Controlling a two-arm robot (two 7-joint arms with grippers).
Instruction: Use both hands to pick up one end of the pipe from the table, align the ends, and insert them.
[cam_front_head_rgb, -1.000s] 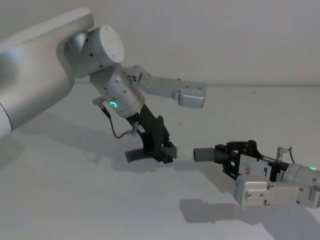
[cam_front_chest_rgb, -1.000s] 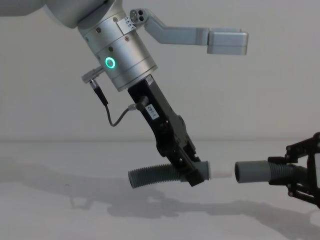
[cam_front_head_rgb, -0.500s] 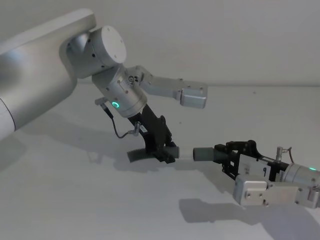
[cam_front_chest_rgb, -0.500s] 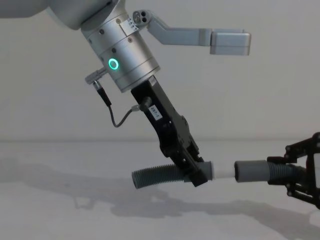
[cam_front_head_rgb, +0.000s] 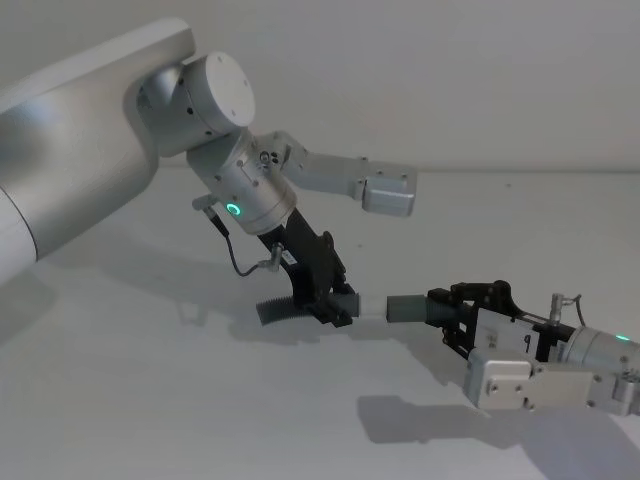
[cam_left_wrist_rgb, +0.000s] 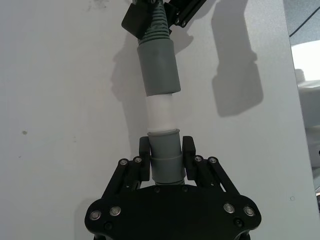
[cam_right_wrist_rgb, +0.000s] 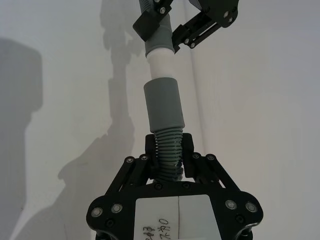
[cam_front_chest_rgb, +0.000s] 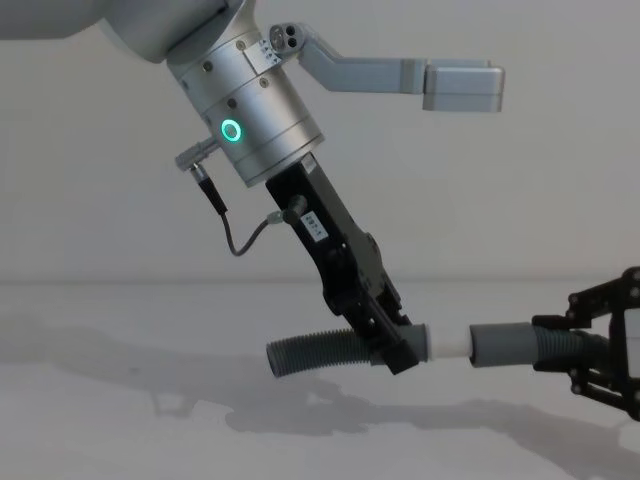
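We see the table (cam_front_head_rgb: 150, 400) as a plain off-white surface, and nothing else lies on it around the two hose pieces, so no other thing stands between them. The left gripper (cam_front_chest_rgb: 395, 345) comes down at a slant from the silver arm with the green ring light (cam_front_chest_rgb: 231, 130), and its fingers are closed on the smooth grey cuff of the left hose piece (cam_front_chest_rgb: 310, 353), just behind the white spigot (cam_front_chest_rgb: 450, 343). This piece hangs a little above the table, with its ribbed tail pointing to the robot's left. The right gripper (cam_front_head_rgb: 450, 310) reaches in low from the right, and its fingers are closed on the ribbed part of the right hose piece (cam_right_wrist_rgb: 167, 145), just behind the grey sleeve (cam_front_chest_rgb: 500, 345). In the left wrist view the spigot (cam_left_wrist_rgb: 161, 112) meets the mouth of the sleeve (cam_left_wrist_rgb: 157, 67), and the two stand almost in one line; we cannot tell how deep the tip sits inside. In the head view the far edge of the table runs behind both arms, well apart from them, and open surface lies on every side of the joint. There are no containers on the table.
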